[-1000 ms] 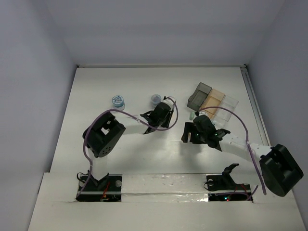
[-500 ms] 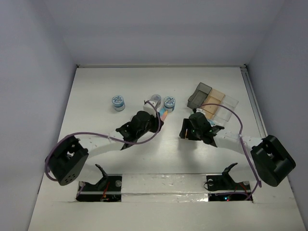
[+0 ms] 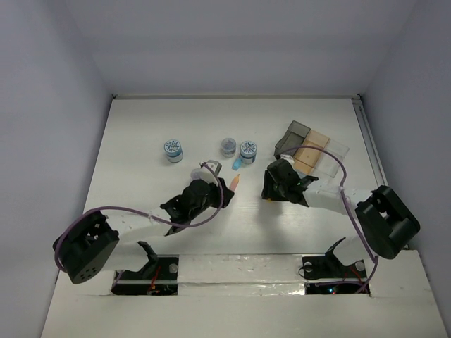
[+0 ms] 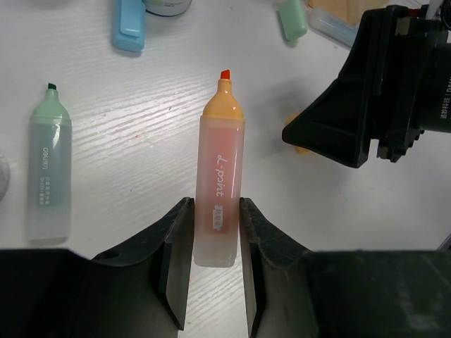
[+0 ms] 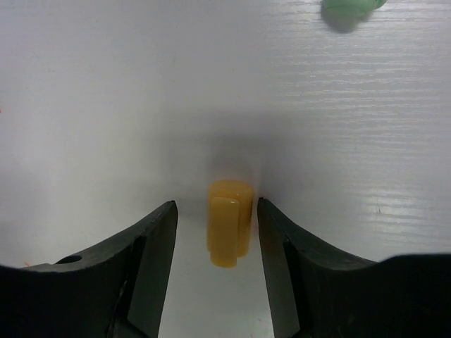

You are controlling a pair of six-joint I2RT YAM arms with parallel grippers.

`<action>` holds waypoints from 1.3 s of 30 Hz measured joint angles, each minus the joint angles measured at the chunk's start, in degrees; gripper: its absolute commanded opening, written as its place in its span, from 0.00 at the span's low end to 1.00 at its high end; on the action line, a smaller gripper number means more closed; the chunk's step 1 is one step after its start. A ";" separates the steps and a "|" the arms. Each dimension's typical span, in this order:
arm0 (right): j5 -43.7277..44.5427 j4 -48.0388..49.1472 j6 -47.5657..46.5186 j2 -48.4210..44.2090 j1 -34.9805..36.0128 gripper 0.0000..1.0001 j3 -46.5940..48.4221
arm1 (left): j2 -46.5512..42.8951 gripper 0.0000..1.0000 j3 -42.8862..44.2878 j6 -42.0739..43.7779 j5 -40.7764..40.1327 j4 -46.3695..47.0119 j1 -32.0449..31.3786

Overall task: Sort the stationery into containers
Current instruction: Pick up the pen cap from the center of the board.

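My left gripper (image 4: 213, 208) is shut on a pink-orange highlighter (image 4: 220, 162), uncapped, its orange tip pointing away from me. A green highlighter (image 4: 49, 165) lies on the table to its left. A blue cap (image 4: 129, 24) and a green cap (image 4: 292, 17) lie further off. My right gripper (image 5: 215, 208) stands open around a small yellow-orange cap (image 5: 229, 222), with a gap on each side. Two blue-and-white jars and a clear one stand at mid-table. The containers, dark grey (image 3: 292, 138), tan (image 3: 313, 148) and clear (image 3: 332, 156), sit at the back right.
The two grippers (image 3: 211, 184) (image 3: 273, 186) are close together near the table's middle. The right gripper's black body (image 4: 380, 91) fills the right side of the left wrist view. A white wall borders the table on all sides but the near one.
The left arm has drawn back toward the near left with the highlighter, uncovering the jars. The right gripper has shifted slightly left and its jaws have narrowed around the yellow-orange cap.
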 measured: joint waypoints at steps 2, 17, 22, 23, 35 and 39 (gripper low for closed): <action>0.48 -0.76 -0.22 0.87 0.00 0.54 1.07 | 0.02 0.00 -0.28 -0.46 -0.46 0.31 -0.61; 4.72 -7.08 -1.92 5.40 1.40 0.21 6.54 | -0.26 0.00 -2.08 -2.82 -4.42 2.62 -3.13; 5.07 -7.37 -1.84 5.33 1.88 0.16 6.71 | -1.01 0.00 -2.08 -3.13 -5.03 2.78 -3.48; 4.90 -7.41 -1.86 5.05 1.88 0.15 6.62 | -1.11 0.00 -2.08 -3.21 -4.96 2.80 -3.48; -1.49 6.93 -6.99 -20.70 1.90 0.14 6.84 | -6.73 0.00 -2.16 -7.82 5.38 9.03 -2.29; -4.96 15.50 -8.04 -26.95 1.92 0.14 6.86 | -7.54 0.00 -4.31 -13.55 13.57 18.45 1.88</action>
